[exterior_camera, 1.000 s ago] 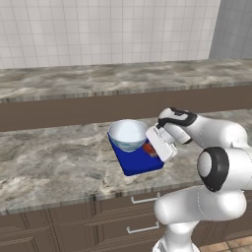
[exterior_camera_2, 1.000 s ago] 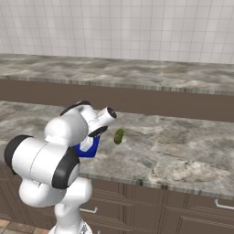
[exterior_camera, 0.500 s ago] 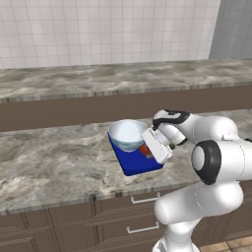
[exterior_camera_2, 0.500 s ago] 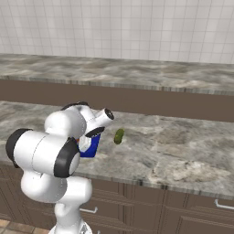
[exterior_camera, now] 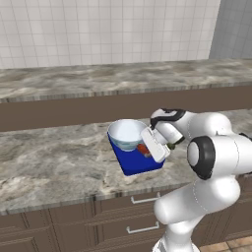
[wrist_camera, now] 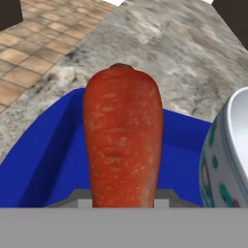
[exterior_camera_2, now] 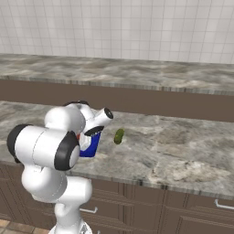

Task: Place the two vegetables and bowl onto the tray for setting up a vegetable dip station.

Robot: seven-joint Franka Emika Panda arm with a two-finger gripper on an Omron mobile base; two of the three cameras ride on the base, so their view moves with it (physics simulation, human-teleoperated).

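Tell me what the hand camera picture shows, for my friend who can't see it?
A big orange carrot stands up close in the middle, rising from the bottom edge over a bright blue tray. The curved side of a white bowl shows at the right, and speckled stone counter lies behind.

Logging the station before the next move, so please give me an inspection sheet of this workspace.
Surface: marbled grey counter.
Job's things: bowl on blue tray; carrot over the tray beside the bowl; cucumber on the counter, off the tray.
Clutter: nothing seen.
Grippers: gripper over the tray with the carrot between its fingers.
Cables: nothing seen.
Surroundings: tiled wall, brown drawers below.
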